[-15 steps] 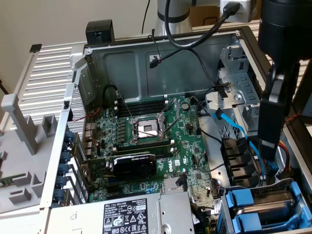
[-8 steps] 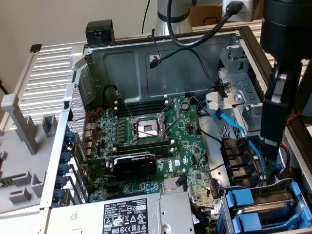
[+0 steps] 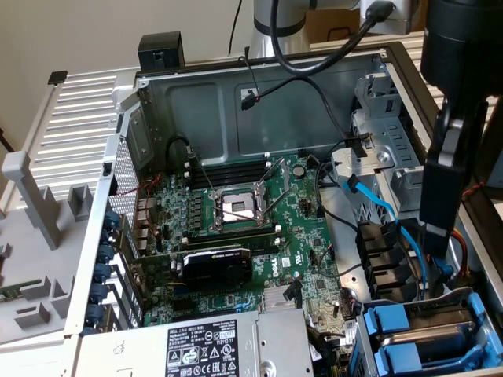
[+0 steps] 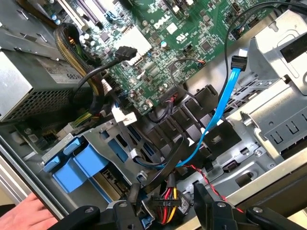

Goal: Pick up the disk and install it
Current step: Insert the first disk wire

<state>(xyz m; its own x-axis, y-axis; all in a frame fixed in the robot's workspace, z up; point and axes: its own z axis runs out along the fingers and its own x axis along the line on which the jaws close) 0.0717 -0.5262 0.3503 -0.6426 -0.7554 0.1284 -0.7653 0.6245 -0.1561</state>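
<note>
In the nearest corner of the opened computer case (image 3: 259, 102), the disk (image 3: 424, 334) is seated in the drive cage in its blue carrier, just beside the power supply (image 3: 228, 349). Near it, the gripper (image 3: 437, 239) is seen with fingers spread, nothing grasped, and cables beneath. A hand (image 4: 24, 213) is seen by the case's edge. Further back the motherboard (image 3: 314, 236) is laid flat. Beyond, a cardboard box (image 3: 334, 23) and a pale wall (image 3: 78, 31) are seen.

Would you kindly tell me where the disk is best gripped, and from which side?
Probably by the blue carrier tabs at the disk's end, from above: the disk lies flat in the open case, and the tabs stick out.
</note>
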